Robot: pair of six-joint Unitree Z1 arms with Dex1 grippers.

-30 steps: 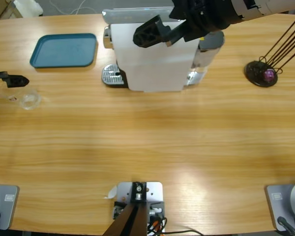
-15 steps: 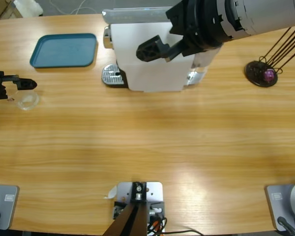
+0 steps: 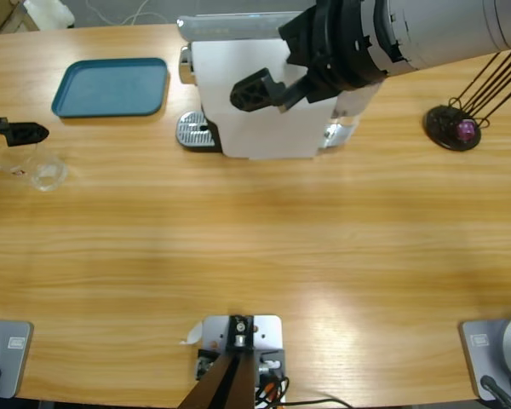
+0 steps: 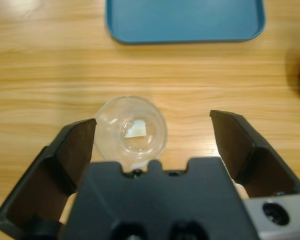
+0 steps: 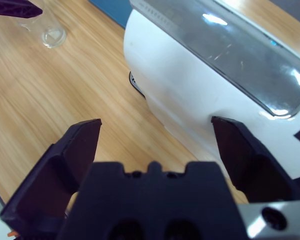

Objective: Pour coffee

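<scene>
A small clear glass tumbler (image 3: 49,173) stands on the table at the far left. In the left wrist view the tumbler (image 4: 131,131) sits upright just ahead of the gripper body, inside the span of the jaws. Any coffee in it is too faint to make out. My left gripper (image 3: 15,135) is open, with its jaws apart from the glass and nothing held (image 4: 154,125). High over the white coffee machine (image 3: 264,106) hangs my right gripper (image 3: 264,88), also open and empty (image 5: 156,127). The right wrist view shows the tumbler (image 5: 53,35) far off.
A blue tray (image 3: 111,86) lies at the back left, beyond the glass (image 4: 185,20). The coffee machine (image 5: 190,85) has a metal drip grate (image 3: 193,132) on its left side. A black stand with thin rods and a purple object (image 3: 456,128) sits at the right.
The left gripper edged toward the tumbler, then drew back a little to the left. The right arm sank slightly over the machine. The tumbler stayed put.
</scene>
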